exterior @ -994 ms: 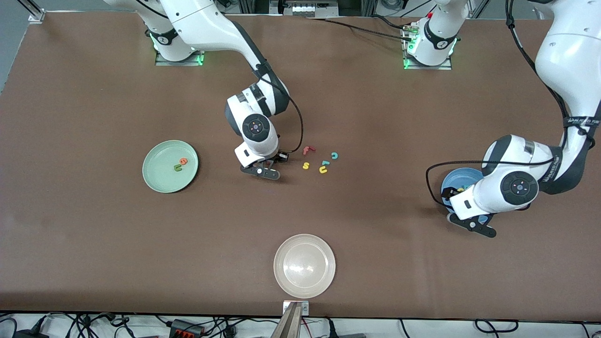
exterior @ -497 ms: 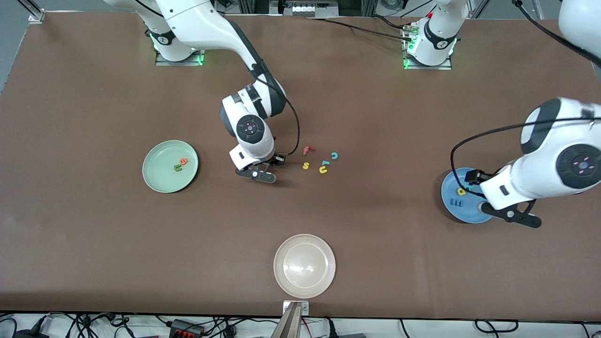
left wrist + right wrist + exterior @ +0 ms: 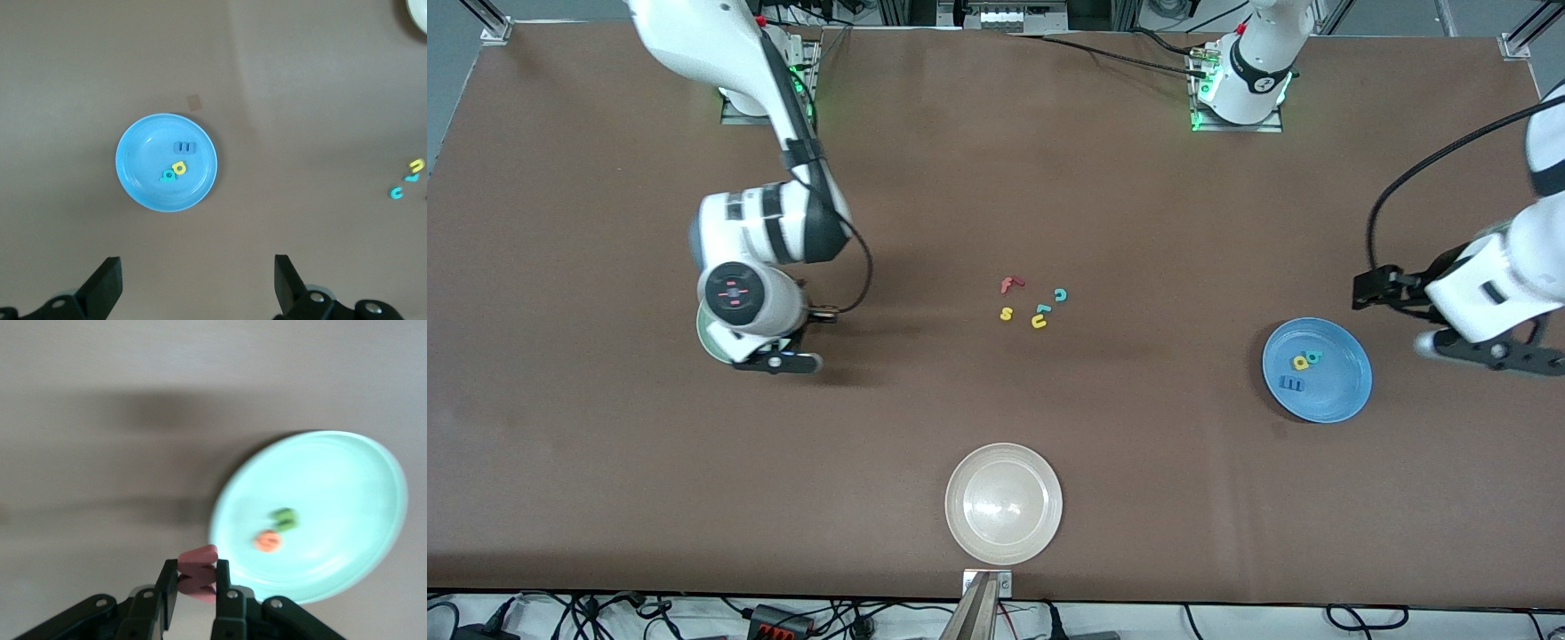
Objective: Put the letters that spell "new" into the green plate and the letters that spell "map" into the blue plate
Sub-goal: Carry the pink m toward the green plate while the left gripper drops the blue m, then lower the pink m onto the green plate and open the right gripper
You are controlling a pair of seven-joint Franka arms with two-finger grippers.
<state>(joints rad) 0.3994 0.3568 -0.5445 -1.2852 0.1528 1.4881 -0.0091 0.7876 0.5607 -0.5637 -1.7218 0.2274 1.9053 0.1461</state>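
Observation:
The pinkish-red "w" (image 3: 198, 575) is pinched between my right gripper's (image 3: 197, 587) fingers, just over the rim of the green plate (image 3: 347, 480). On that plate lie the dark green "n" (image 3: 285, 518) and the orange "e" (image 3: 268, 541). In the front view the right gripper (image 3: 781, 362) and its wrist hide most of the green plate (image 3: 703, 334). The blue plate (image 3: 1347, 391) holds the blue "m" (image 3: 1290, 383), yellow "a" (image 3: 1301, 362) and teal "p" (image 3: 1313, 356). My left gripper (image 3: 1489, 349) hangs open and empty over bare table beside the blue plate (image 3: 140, 167), toward the left arm's end.
Loose letters lie mid-table: a red "f" (image 3: 1010, 284), teal "c" (image 3: 1060, 294), yellow "s" (image 3: 1006, 313), a teal piece (image 3: 1042, 308) and a yellow "u" (image 3: 1039, 322). A cream-white plate (image 3: 1003, 462) sits near the front edge.
The right arm has carried the "w" from beside the loose letters over to the green plate's rim. The left arm has risen off the blue plate toward its own end of the table.

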